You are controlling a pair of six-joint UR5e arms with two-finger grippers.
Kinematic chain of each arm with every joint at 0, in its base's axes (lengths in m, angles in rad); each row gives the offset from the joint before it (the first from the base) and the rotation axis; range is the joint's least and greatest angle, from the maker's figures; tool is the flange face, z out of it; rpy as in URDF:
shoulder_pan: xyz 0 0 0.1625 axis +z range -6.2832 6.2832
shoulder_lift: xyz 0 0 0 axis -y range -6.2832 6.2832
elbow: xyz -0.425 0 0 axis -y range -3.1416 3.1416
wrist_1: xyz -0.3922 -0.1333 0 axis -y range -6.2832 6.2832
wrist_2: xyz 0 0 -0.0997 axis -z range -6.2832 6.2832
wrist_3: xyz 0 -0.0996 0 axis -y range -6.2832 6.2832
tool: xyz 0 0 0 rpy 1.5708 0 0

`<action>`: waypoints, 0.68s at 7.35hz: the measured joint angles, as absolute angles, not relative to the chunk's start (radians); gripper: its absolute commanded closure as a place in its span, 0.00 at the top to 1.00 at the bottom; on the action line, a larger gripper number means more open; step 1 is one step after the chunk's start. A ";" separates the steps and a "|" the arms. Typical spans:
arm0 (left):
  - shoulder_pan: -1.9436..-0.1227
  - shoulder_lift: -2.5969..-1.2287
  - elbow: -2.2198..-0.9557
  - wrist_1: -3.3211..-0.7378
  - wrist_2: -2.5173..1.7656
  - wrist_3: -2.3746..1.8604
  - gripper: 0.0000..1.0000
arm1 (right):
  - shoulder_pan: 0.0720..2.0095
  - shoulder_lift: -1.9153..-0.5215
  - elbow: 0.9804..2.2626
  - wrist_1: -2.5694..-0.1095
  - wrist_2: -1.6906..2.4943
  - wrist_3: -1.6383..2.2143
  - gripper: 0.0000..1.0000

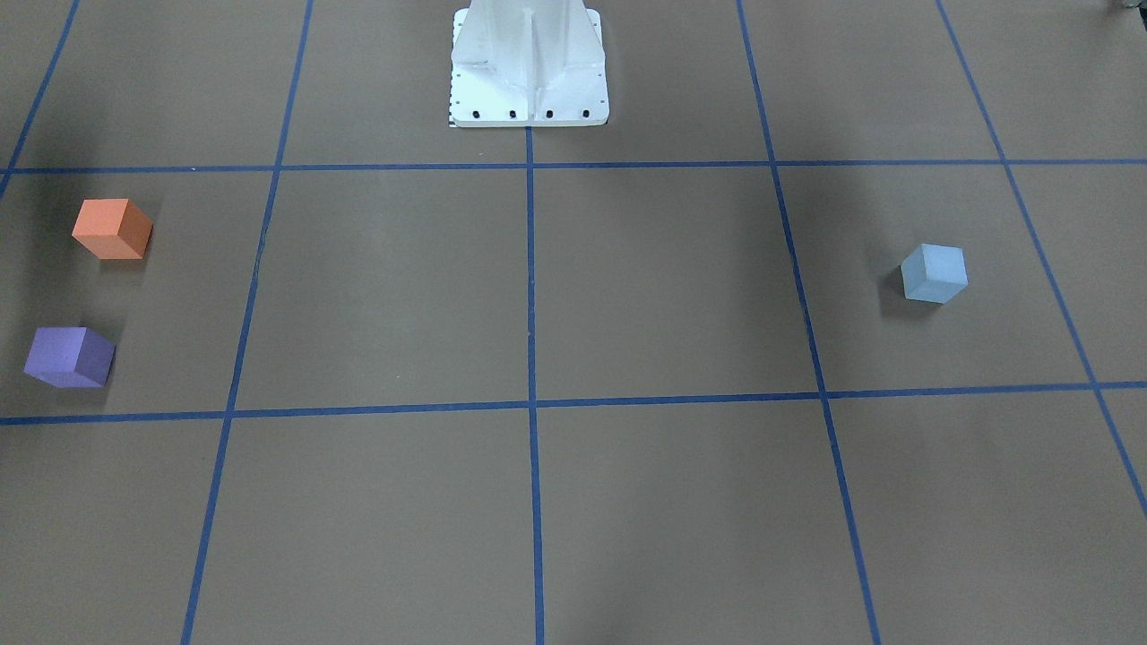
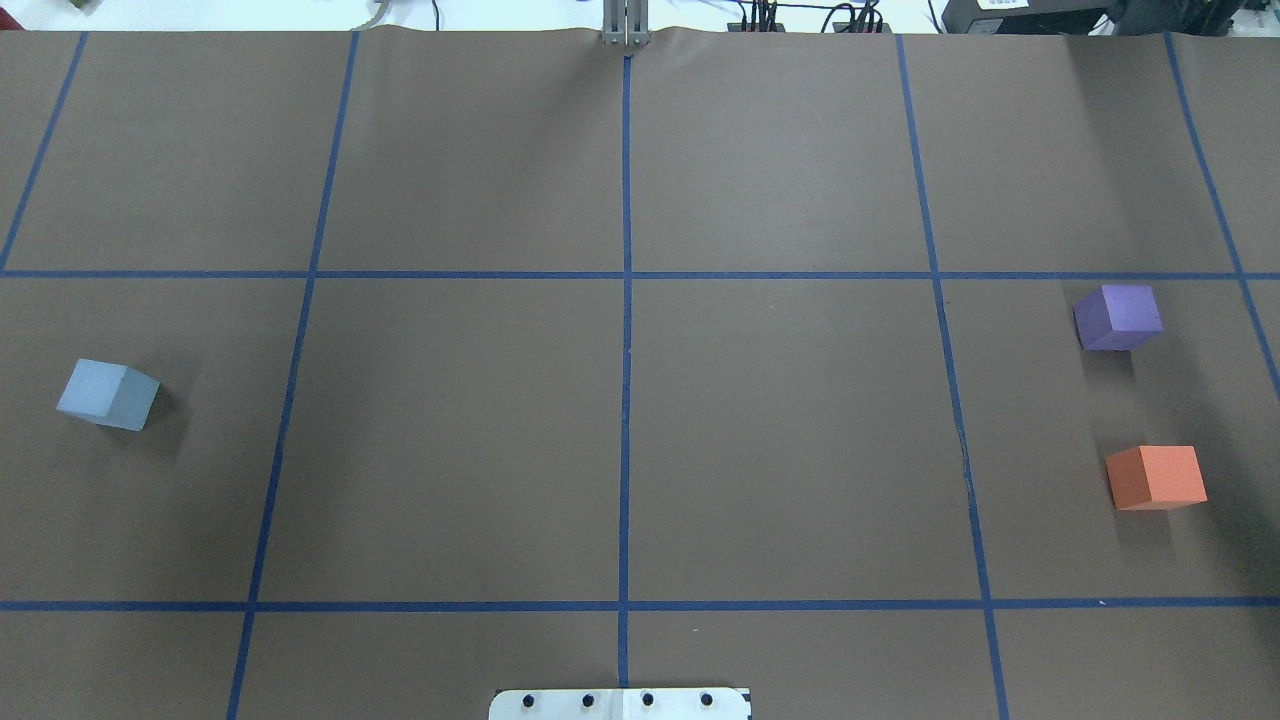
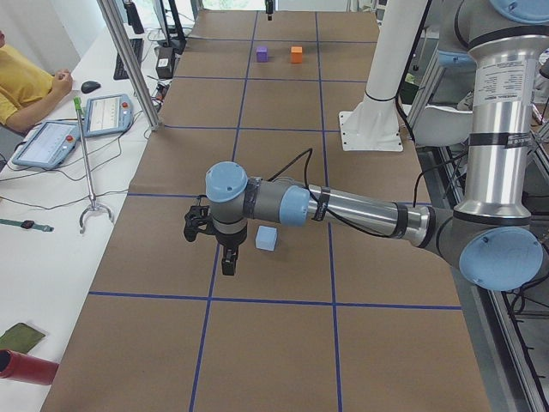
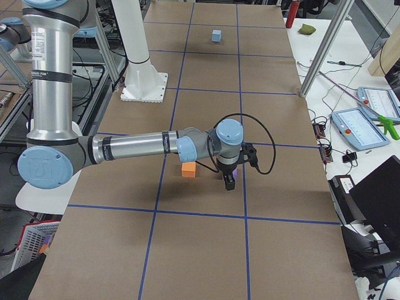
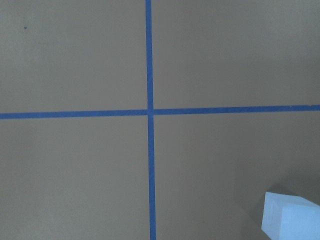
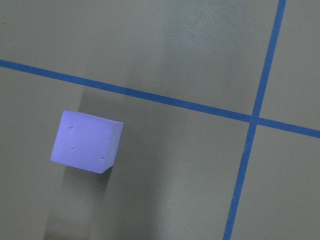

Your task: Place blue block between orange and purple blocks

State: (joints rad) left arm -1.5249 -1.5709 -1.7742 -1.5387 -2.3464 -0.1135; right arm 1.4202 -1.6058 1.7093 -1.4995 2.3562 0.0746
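Blue-on-brown start: finds the blue block (image 2: 108, 394) loose, far left of the white base (image 1: 529, 72). Shows orange block (image 2: 1156, 477) and purple block (image 2: 1118, 317) far right of the base, seemingly gapped enough to admit it. Poises left gripper (image 3: 228, 263) left of the base, likely for pickup; right gripper (image 4: 229, 182) opposite. Cannot tell either claw's spread.

Even, fairly bright light from above; shadows soft-edged. Front view: broad dim bands lie over the table (image 1: 663, 296), darkest at left round the orange block (image 1: 112, 229) & purple block (image 1: 69, 356); blue block (image 1: 934, 273) casts a short shadow toward its lower left. Right wrist view: pale sheen on the table, top centre; left wrist view a bit soft; side views sharp, no glare.
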 measured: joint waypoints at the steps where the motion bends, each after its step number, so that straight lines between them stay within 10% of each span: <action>1: -1.524 -1.575 -1.779 -1.540 -2.348 -0.114 1.00 | 1.445 -1.588 1.703 -1.528 2.368 0.075 1.00; 5: -1.522 -1.534 -1.793 -1.552 -2.351 -0.106 1.00 | 1.489 -1.561 1.705 -1.584 2.394 0.075 1.00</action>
